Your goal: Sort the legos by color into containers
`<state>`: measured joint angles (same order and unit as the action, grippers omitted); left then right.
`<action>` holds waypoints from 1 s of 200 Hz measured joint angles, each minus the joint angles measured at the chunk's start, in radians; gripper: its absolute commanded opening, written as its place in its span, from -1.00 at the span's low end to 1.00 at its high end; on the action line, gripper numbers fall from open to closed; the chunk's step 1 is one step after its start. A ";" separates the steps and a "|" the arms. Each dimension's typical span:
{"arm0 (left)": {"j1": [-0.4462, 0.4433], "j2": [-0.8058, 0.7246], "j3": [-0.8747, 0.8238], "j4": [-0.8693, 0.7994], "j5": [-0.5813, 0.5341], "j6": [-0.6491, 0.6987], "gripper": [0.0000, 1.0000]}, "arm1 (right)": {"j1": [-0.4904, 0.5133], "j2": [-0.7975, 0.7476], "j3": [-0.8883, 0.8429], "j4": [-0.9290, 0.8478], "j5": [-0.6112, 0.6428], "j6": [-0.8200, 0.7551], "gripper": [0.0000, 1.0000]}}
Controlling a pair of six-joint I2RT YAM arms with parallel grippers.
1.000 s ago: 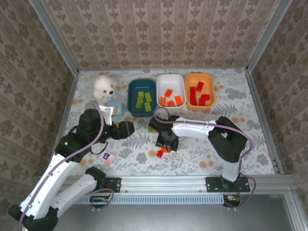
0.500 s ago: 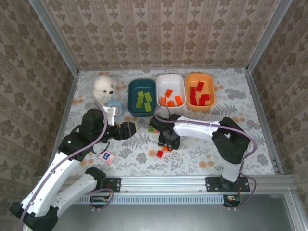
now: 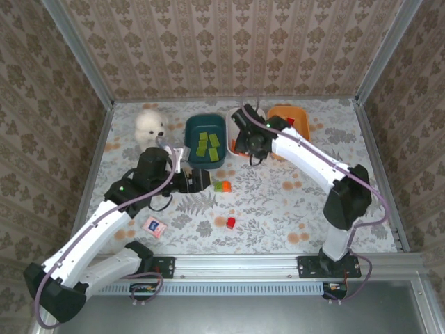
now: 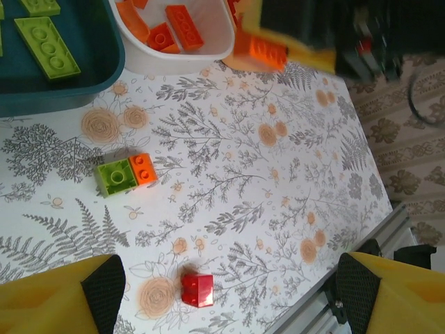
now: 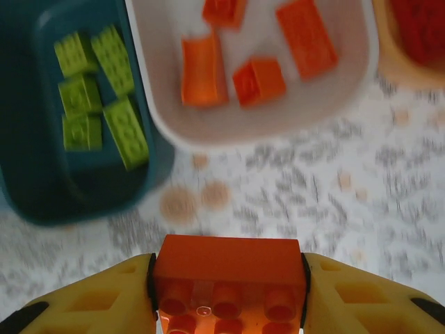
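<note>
My right gripper (image 5: 228,285) is shut on an oblong orange brick (image 5: 229,268), with a yellow finger on each end. It hangs (image 3: 252,142) just in front of the white tub (image 5: 278,122), which holds several orange bricks (image 5: 203,69). The teal tub (image 3: 188,139) holds several green bricks (image 5: 104,97). The orange tub (image 3: 297,115) holds red bricks (image 3: 290,124). My left gripper (image 4: 229,292) is open above the table, behind and to the left of a small red brick (image 4: 197,289). A green brick joined to an orange one (image 4: 126,174) lies near the teal tub (image 4: 69,90).
A white plush toy (image 3: 151,125) sits at the back left. A pink-and-white card (image 3: 154,226) lies near the front left. The table's metal front rail (image 3: 278,261) shows close to the red brick (image 3: 231,223). The right arm (image 3: 306,156) crosses the white and orange tubs.
My right gripper lifted the orange brick from the middle of the table and carried it back to the white tub. My left gripper moved right, toward the loose bricks.
</note>
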<state>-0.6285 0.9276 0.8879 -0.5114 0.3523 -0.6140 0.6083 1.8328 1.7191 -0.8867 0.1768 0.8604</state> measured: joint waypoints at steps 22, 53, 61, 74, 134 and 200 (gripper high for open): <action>0.002 0.058 0.026 0.027 0.000 -0.004 0.67 | -0.058 0.132 0.112 0.052 -0.002 -0.059 -0.06; 0.008 0.132 0.079 0.065 0.000 -0.004 0.67 | -0.112 0.287 0.211 0.128 -0.022 -0.095 -0.06; 0.010 0.143 0.089 0.072 0.000 -0.004 0.67 | -0.124 0.317 0.231 0.143 -0.027 -0.097 -0.06; 0.015 0.156 0.101 0.080 0.000 -0.004 0.67 | -0.142 0.364 0.270 0.167 -0.034 -0.095 -0.06; 0.027 0.171 0.104 0.095 -0.004 -0.005 0.67 | -0.201 0.519 0.422 0.218 -0.016 0.033 0.02; 0.030 0.187 0.108 0.100 -0.012 -0.008 0.67 | -0.220 0.673 0.612 0.166 0.062 0.183 0.03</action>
<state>-0.5983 1.1145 0.9958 -0.4110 0.3405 -0.6216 0.3882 2.5061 2.3314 -0.7208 0.2390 1.0431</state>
